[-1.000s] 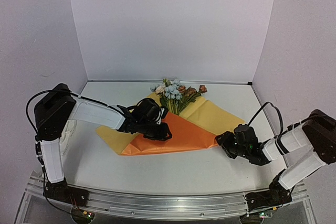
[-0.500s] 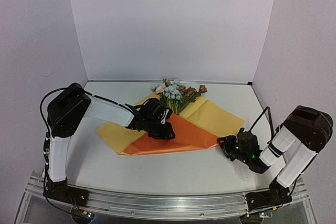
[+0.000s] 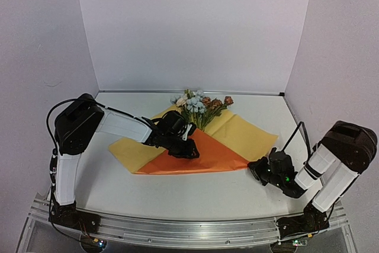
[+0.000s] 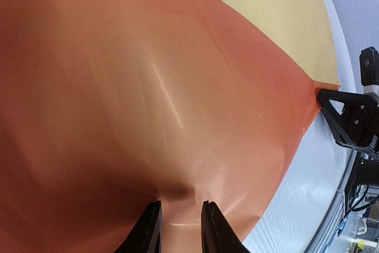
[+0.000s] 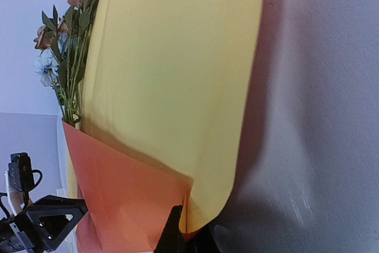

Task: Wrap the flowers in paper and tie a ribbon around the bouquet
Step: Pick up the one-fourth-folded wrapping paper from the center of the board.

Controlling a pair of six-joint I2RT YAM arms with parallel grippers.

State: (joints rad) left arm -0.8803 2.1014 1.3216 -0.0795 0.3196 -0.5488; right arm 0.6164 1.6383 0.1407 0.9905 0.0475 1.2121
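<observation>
The paper (image 3: 243,134) lies yellow face up on the table, with an orange flap (image 3: 207,157) folded over its near part. The flowers (image 3: 198,105) lie at its far edge, their stems running under the flap; they also show as the flowers (image 5: 65,57). My left gripper (image 3: 188,148) presses down on the orange flap (image 4: 148,87). The left gripper (image 4: 179,222) has its jaws a little apart, and the paper dimples at their tips. My right gripper (image 3: 256,167) is shut on the paper's right corner (image 5: 204,220). The ribbon is out of view.
White walls (image 3: 189,28) close the table on three sides. Bare white tabletop (image 3: 177,197) lies between the paper and the arm bases. The right gripper (image 4: 349,119) shows at the edge of the left wrist view.
My right gripper has closed on the paper's right corner and shifted slightly right. The left arm pushed a little further onto the orange flap a second ago, then stayed still.
</observation>
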